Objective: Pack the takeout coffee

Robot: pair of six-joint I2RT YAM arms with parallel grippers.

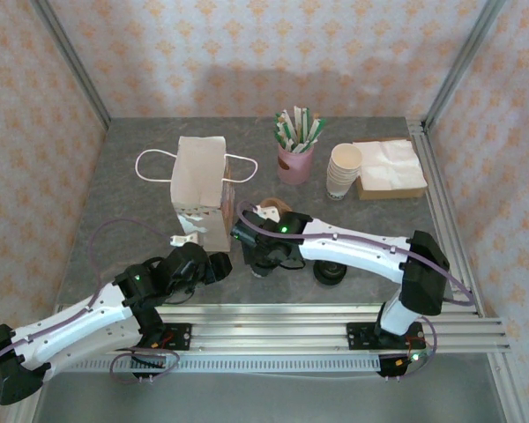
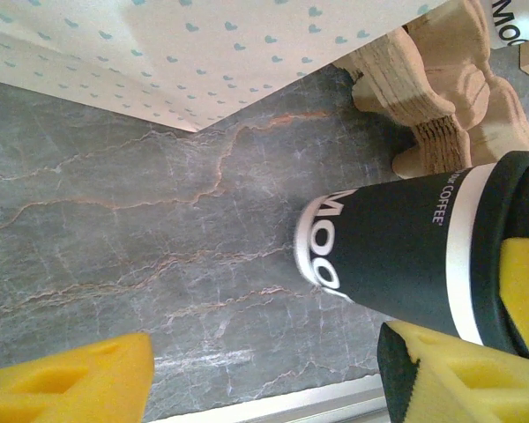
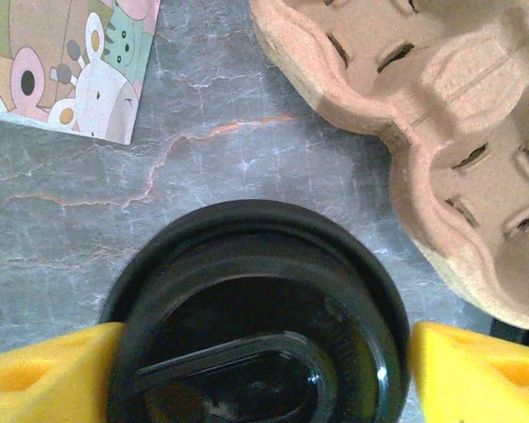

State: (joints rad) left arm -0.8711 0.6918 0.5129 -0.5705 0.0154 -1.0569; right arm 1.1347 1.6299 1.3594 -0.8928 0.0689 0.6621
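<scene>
Right gripper [image 3: 263,366] has its squishy yellow foam pads [image 3: 44,370] clamped on the takeout coffee [image 2: 388,256], glossy black domed lid [image 3: 256,291] at frame bottom. Lumpy pulp carrier [image 3: 441,106] upper right. Left gripper [image 2: 260,388] jaws part open.

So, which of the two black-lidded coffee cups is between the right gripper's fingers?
The left cup, next to the paper bag: the right gripper's yellow pads flank its lid. The other cup stands free beside the right arm.

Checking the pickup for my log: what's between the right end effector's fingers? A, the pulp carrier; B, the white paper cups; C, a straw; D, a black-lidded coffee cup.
D: the black lid of the takeout coffee sits between the right end effector's yellow fingers, and the carrier lies beside it.
</scene>
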